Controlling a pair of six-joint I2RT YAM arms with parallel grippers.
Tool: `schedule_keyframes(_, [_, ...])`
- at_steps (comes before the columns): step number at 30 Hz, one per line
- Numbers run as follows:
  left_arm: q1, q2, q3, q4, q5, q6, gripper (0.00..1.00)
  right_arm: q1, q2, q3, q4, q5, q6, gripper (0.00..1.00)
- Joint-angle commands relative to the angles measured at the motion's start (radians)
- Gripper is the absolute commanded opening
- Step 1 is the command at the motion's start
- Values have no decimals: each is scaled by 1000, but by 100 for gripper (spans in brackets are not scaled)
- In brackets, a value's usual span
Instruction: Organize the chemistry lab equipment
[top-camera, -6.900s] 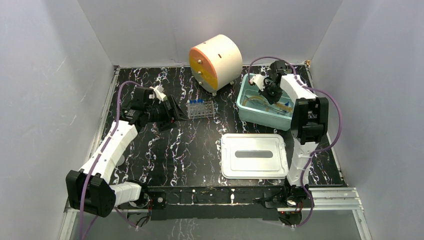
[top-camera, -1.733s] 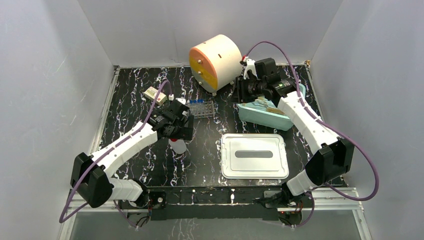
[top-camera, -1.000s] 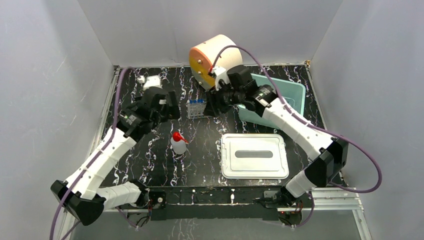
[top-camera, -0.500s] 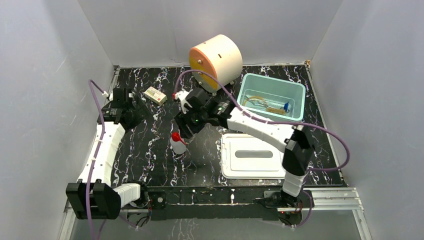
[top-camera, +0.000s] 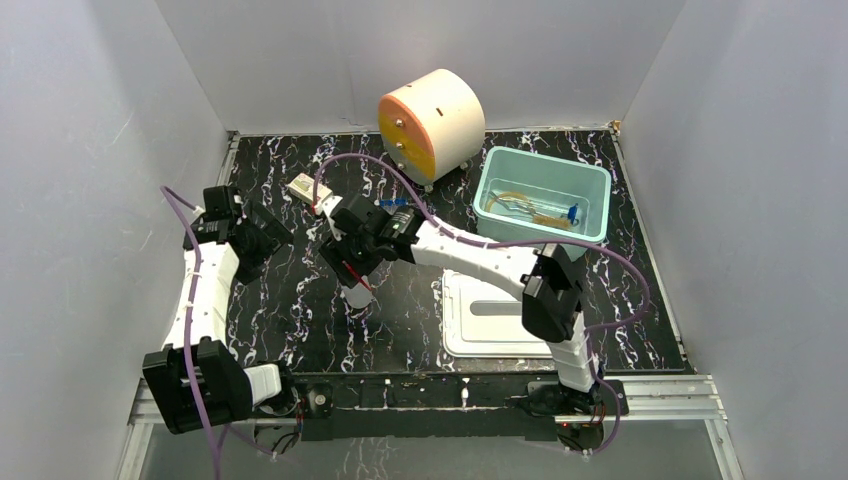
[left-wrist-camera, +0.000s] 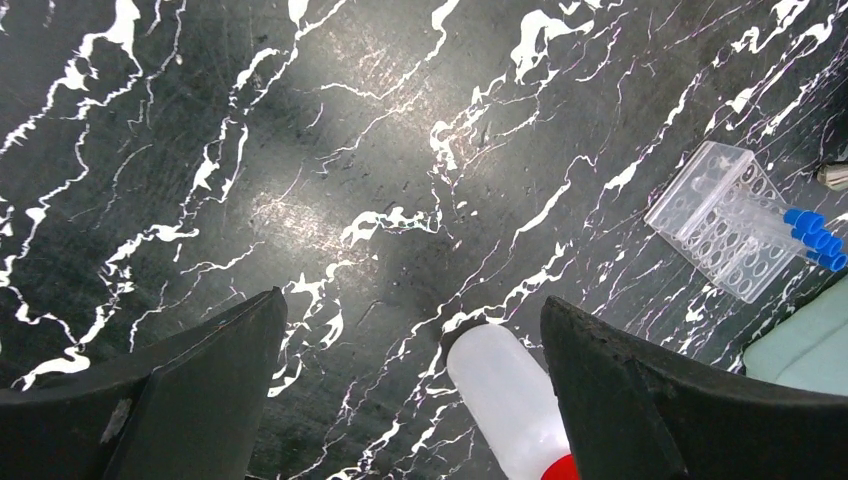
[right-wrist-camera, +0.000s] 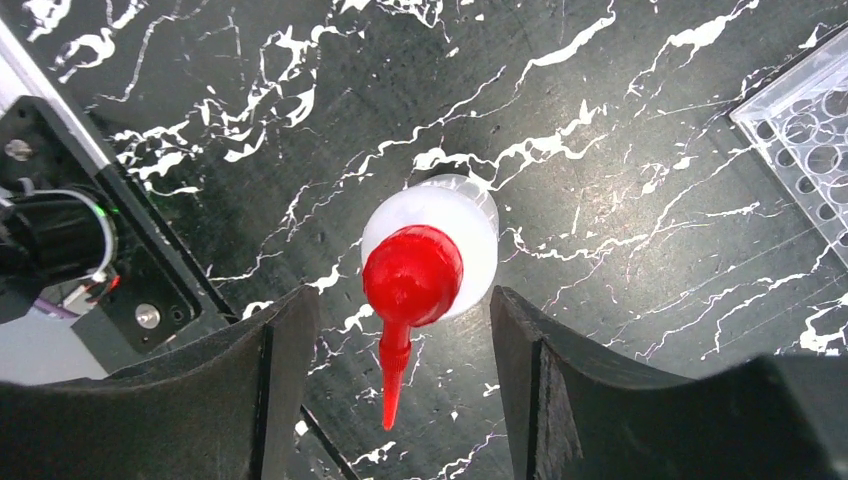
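A white squeeze bottle with a red nozzle cap (right-wrist-camera: 412, 272) stands upright on the black marbled table (top-camera: 300, 320). My right gripper (right-wrist-camera: 402, 295) hangs tilted above it, closing, a finger on either side of the cap and clear of it. In the top view the right gripper (top-camera: 347, 266) covers most of the bottle (top-camera: 358, 296). The clear tube rack (left-wrist-camera: 718, 220) with blue-capped tubes (left-wrist-camera: 815, 238) lies behind it. My left gripper (top-camera: 262, 238) is open and empty at the far left, apart from the bottle (left-wrist-camera: 505, 395). A tan tubing coil (top-camera: 518, 203) lies in the teal tub (top-camera: 596, 180).
The round cream-and-orange cabinet (top-camera: 430, 122) stands at the back. A white lid (top-camera: 480, 318) lies flat at front right, partly under my right arm. A small cream box (top-camera: 303, 187) sits at back left. The arm mounts (right-wrist-camera: 60, 240) line the near edge.
My right arm has swung left from beside the rack to above the bottle, its jaws now closing. The left arm has drawn back to the far left and stayed open.
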Motion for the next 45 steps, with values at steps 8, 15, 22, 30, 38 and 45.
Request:
schedule_keyframes(8, [20,7,-9,4,86,2,98,31,81,114,-72,102,0,56])
schedule_keyframes(15, [20,4,-10,4,96,6,98,32,79,117,-63,103,-4,47])
schedule_keyframes(22, [20,-3,-22,19,147,8,98,32,58,132,-82,135,-8,36])
schedule_keyframes(30, [20,-12,-53,64,284,12,98,28,-1,202,-128,191,-73,34])
schedule_keyframes(38, [17,-34,-83,167,586,23,95,-66,-76,300,-250,233,-175,34])
schedule_keyframes(45, [-12,-44,-94,196,648,39,95,-298,-268,219,-246,247,-208,35])
